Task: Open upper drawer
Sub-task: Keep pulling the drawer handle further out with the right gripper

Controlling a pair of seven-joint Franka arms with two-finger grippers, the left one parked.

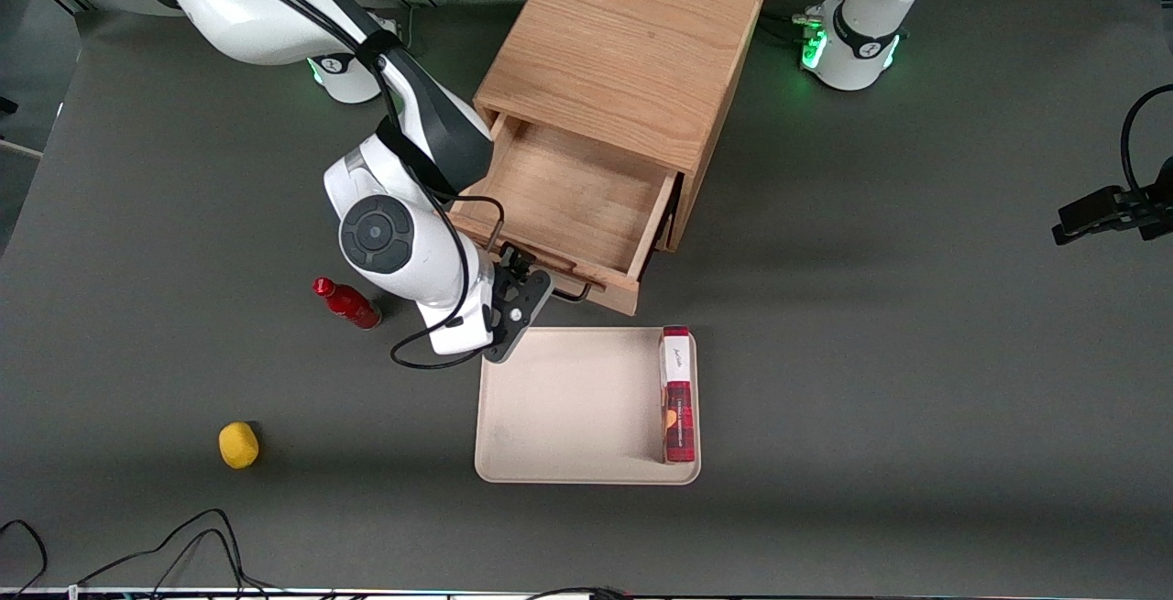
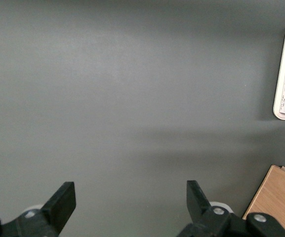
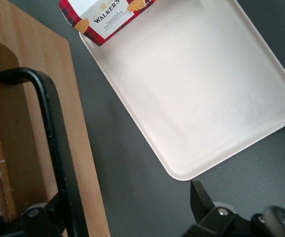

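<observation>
- The upper drawer (image 1: 573,201) is standing pulled well out of the small oak cabinet (image 1: 623,50), its shallow box of bare, grained wood lying open toward the front camera
- Its black wire handle (image 3: 48,133), a thin round bar bent at the corner, is running along the drawer's front panel (image 3: 53,79)
- The right arm's gripper (image 3: 127,212) is sitting at that handle, just in front of the drawer; its fingers are spread apart, one black fingertip (image 3: 46,217) touching or almost touching the bar and the other (image 3: 199,197) hanging clear over the grey table, so it is clamping nothing
- The white wrist (image 1: 403,243) of the working arm is covering the drawer's front corner toward the working arm's end, and black cables are looping around it
- A cream tray (image 1: 559,408), smooth with rounded corners, is lying on the table just nearer the front camera than the drawer front, with a narrow gap between them
- A red tartan Walkers shortbread box (image 1: 677,394) is lying in the tray along the edge toward the parked arm's end
- A small red bottle (image 1: 346,303) is lying on its side beside the working arm's wrist
- A yellow lemon-like fruit (image 1: 238,445) is sitting nearer the camera, well apart from the tray
- The matte dark grey table (image 1: 916,353) is carrying everything
</observation>
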